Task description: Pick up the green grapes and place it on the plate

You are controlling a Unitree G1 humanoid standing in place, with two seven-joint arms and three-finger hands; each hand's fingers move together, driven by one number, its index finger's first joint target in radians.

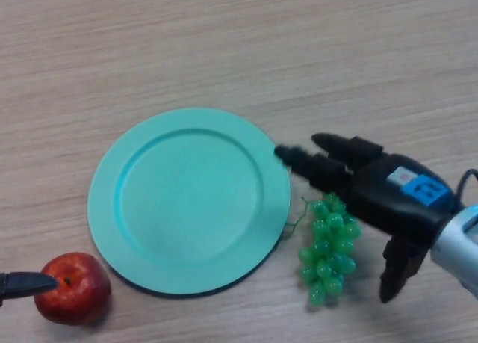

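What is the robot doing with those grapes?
The robot's right hand hangs open just above the green grapes, which lie on the table beside the teal plate. The plate has nothing on it. The left hand shows at the edge, near a red apple.

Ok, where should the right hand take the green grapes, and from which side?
Probably across the middle of the green grapes, coming down from above. The bunch lies flat on the table, long axis running toward the robot, narrower across than along, so fingers can close on its left and right flanks. The right hand hovers open over its top end already; the plate sits close on the left, so keep clear of its rim.
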